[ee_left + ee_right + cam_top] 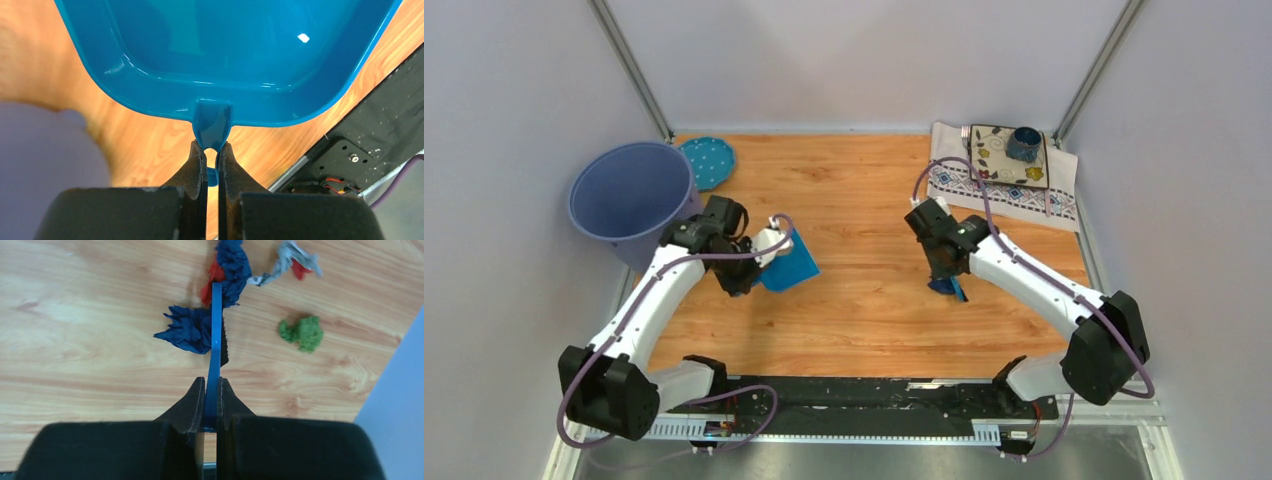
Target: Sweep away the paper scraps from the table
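While the overhead view hides almost everything beneath the right arm, the right wrist camera shows us the paper scraps (235,270) lying on the bench (75,315). A dark blue scrap (190,330) touches the left side of the brush (216,330). A second dark blue piece (232,260), with a red bit (212,280) against it, sits at the brush's far end and runs off the top edge. A grey-white strip (287,257) lies up there too, and a green wad (301,333) lies apart to the right.

The right claw (211,385) is clamped on the brush's thin blue handle. We see the brush edge-on, so its dark bristles are only a sliver, and we cannot tell whether they press on the wood. From above, only a small blue shape peeks out under that claw, and we cannot say whether it is brush or paper.

The left claw (212,150) pinches the handle stub of the blue dustpan (225,50), its fingers nearly together. The pan's front lip is cut off in the wrist view. From above the pan looks tilted, just right of the lavender bucket (639,180), and we cannot tell whether it touches the bench.

A teal dotted disc (707,162) is partly hidden behind the bucket. At the far right corner a patterned cloth (954,185) carries a tray (994,160) with a dark cup (1025,144) on it.
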`<state>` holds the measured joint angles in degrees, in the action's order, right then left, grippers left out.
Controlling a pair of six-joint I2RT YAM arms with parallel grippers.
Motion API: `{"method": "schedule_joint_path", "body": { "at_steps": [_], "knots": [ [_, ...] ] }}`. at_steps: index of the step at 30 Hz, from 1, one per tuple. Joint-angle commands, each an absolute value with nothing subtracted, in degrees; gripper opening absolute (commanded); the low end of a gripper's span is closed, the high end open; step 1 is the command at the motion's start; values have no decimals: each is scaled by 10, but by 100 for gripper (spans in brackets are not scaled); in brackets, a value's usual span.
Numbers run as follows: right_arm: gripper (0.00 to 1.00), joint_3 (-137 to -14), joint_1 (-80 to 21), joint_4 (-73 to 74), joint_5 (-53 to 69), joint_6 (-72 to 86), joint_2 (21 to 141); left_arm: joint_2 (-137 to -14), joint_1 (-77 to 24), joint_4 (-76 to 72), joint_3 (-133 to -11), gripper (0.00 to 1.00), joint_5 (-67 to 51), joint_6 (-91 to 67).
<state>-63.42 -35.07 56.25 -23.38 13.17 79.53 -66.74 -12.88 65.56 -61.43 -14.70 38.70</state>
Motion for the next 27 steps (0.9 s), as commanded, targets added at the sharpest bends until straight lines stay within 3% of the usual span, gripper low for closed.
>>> {"method": "schedule_joint_path", "body": {
  "at_steps": [1, 12, 22, 27],
  "knots": [
    [0, -649, -427, 528, -195, 166, 810, -676, -159, 591, -536, 0, -99, 368],
    [0, -723, -492, 507, -100, 165, 762, -737, -201, 589, -468, 0, -87, 410],
    [0, -737, -481, 578, -235, 213, 677, -771, -287, 584, -461, 0, -49, 413],
    [0, -706, -434, 539, -179, 183, 667, -809, -337, 584, -484, 0, -38, 401]
  ]
}}
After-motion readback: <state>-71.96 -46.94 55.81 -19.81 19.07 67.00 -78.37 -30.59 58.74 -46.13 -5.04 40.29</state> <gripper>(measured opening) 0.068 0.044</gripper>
